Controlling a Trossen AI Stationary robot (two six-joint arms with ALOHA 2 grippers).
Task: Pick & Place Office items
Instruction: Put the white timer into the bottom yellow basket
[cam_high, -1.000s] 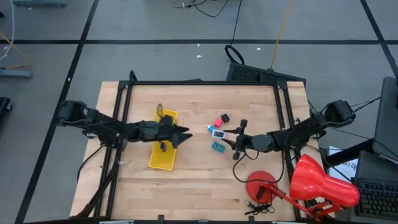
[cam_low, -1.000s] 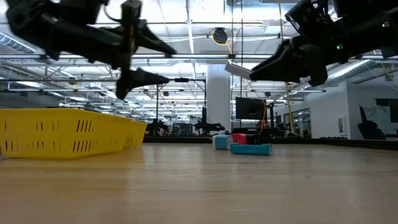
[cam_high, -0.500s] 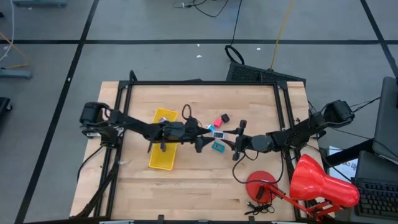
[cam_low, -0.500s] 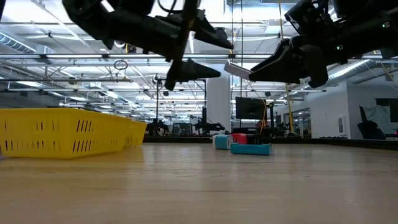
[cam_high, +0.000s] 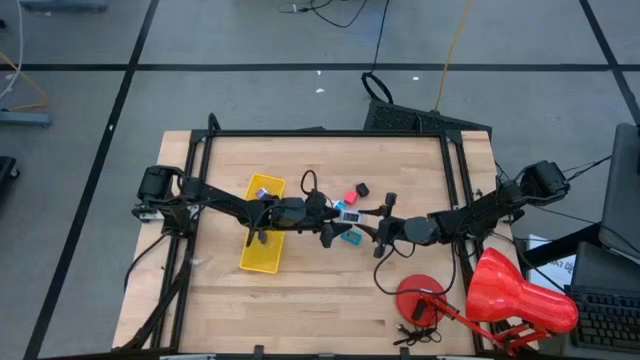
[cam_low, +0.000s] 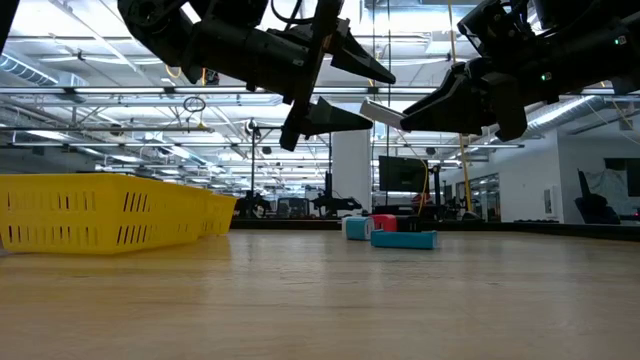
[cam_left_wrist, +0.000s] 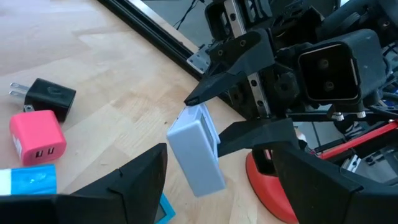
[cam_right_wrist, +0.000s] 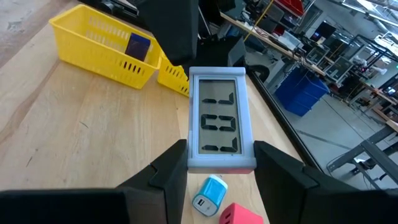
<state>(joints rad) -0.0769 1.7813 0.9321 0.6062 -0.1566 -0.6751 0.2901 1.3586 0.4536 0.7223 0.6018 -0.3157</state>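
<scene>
My right gripper (cam_high: 372, 226) is above the table's middle, shut on a pale blue-grey box with an LCD face (cam_right_wrist: 221, 118). My left gripper (cam_high: 340, 226) is open just to its left and faces it. In the left wrist view, the box (cam_left_wrist: 196, 152) shows just beyond my left fingers (cam_left_wrist: 140, 180). On the table lie a pink charger (cam_high: 351, 196), a black plug (cam_high: 362, 188), a blue-and-white charger (cam_high: 345, 212) and a teal piece (cam_high: 350, 236). A blue-purple piece (cam_right_wrist: 138, 45) lies in the yellow tray (cam_high: 262, 240). My right gripper pinches the box by its two long sides (cam_right_wrist: 189, 158), near the end closest to the wrist, between its two fingers (cam_right_wrist: 168, 171). The fingers lie level, pointing toward the table's left, along the box. The box sticks out past the fingertips, lifted clear of the table.
A large red desk lamp (cam_high: 510, 290) with a round base (cam_high: 420, 298) stands at the near right. The yellow tray sits left of the middle. The loose pieces lie together under and beside the two grippers. Bare wood shows at the near side.
My left gripper has gone from above the yellow tray toward the table's right, up to my right gripper and the box it holds. My right gripper and the box have kept still.
</scene>
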